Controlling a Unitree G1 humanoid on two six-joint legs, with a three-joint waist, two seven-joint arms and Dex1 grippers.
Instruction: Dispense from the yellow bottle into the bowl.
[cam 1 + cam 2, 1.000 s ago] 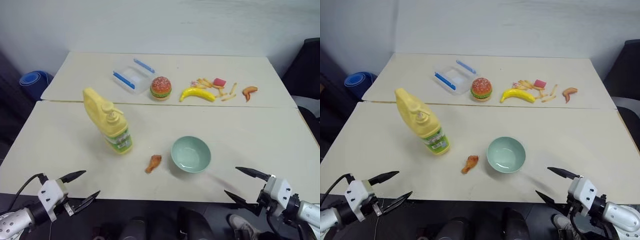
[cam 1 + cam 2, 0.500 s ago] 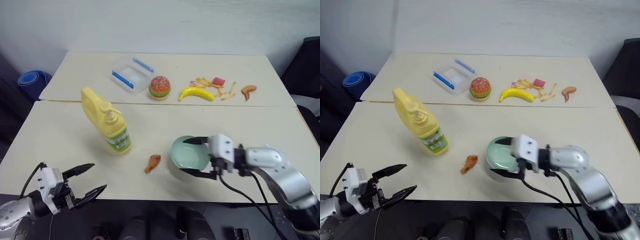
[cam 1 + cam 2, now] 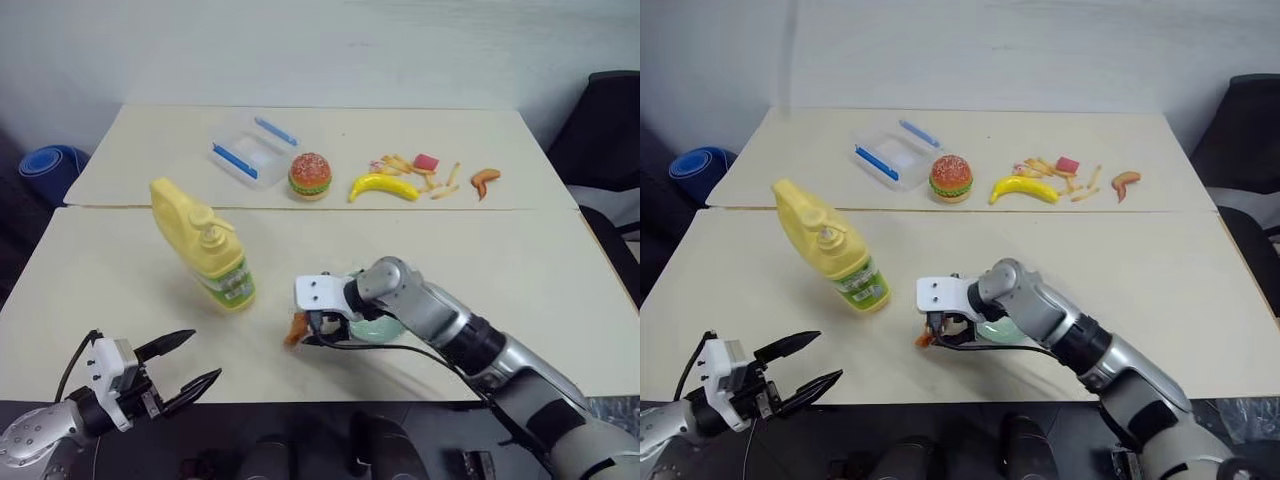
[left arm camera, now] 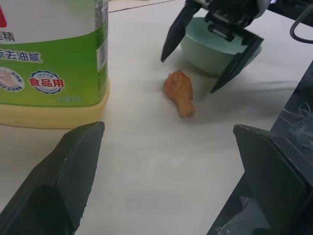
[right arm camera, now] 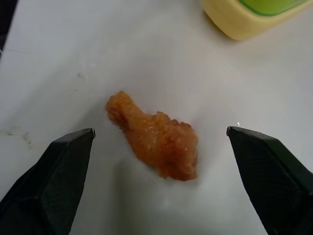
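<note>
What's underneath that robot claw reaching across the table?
A toy chicken drumstick lies on the table under the open right gripper, untouched. The arm hides most of the bowl from above.

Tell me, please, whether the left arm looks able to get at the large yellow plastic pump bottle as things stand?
Probably yes: the left gripper is open, and bare table lies between it and the large yellow plastic pump bottle. The right gripper is beside it, over the drumstick.

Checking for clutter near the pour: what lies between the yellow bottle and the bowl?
A toy chicken drumstick lies on the table between the yellow bottle and the bowl, with the open right gripper over it, seen in the left wrist view.
</note>
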